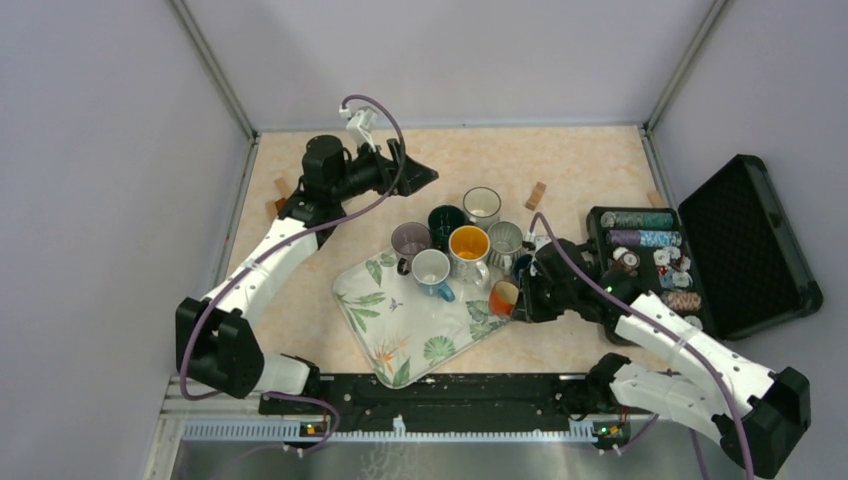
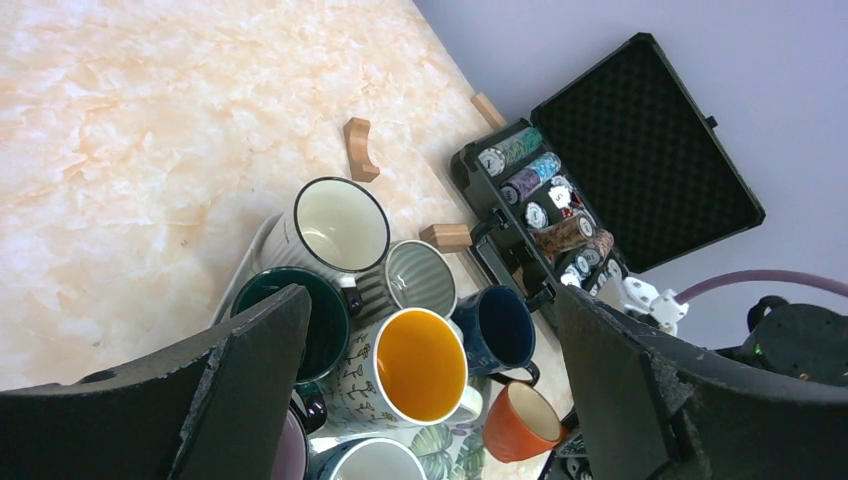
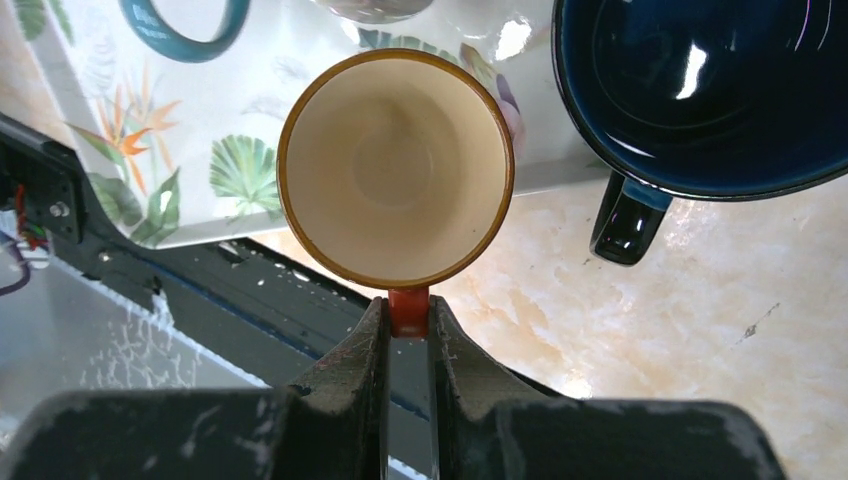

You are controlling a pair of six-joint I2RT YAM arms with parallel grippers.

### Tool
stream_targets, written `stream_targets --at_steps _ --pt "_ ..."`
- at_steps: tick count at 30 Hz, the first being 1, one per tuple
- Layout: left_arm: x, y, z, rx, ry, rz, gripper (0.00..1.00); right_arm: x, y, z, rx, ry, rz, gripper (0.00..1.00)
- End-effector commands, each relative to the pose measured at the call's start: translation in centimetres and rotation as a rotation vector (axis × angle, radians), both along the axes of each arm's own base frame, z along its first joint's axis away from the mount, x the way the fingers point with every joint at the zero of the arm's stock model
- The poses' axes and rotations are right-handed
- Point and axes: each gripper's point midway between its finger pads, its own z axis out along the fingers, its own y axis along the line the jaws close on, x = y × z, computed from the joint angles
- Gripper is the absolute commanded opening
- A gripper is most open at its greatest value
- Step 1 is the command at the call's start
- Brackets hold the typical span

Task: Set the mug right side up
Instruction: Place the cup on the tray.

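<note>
A marbled table (image 1: 575, 160) sits between grey walls (image 1: 100, 150). Up and left of the leaf-print tray (image 1: 395, 315), the left gripper (image 1: 415, 166) hangs with its fingers spread wide, grasping nothing. Several mugs (image 1: 462, 238) crowd the tray's far end. At the tray's right edge is the orange mug (image 3: 395, 165), its cream inside showing and its handle pinched by the clenched right gripper (image 3: 408, 316). Right of the tray lies an open case (image 1: 745, 240) of chips.
</note>
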Motion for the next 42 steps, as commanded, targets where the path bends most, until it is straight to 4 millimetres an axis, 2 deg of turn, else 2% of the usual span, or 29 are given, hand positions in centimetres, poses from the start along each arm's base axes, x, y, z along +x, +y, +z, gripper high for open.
stream_targets --at_steps 1,8,18,30,42 --pt "-0.4 0.8 3.5 -0.013 -0.114 0.018 0.98 1.6 1.1 -0.2 -0.004 -0.062 -0.056 0.00" --pt "-0.4 1.0 3.3 -0.010 -0.112 0.020 0.99 2.2 1.1 -2.3 -0.077 -0.072 -0.124 0.00" --pt "-0.4 1.1 3.1 -0.010 -0.112 0.020 0.98 3.0 1.5 -3.5 -0.104 -0.104 -0.157 0.00" --pt "-0.4 1.3 2.9 -0.006 -0.110 0.025 0.98 2.5 1.6 -5.4 -0.191 -0.099 -0.141 0.00" --pt "-0.4 1.4 2.8 -0.005 -0.107 0.027 0.98 2.6 1.1 -5.5 -0.254 -0.114 -0.149 0.00"
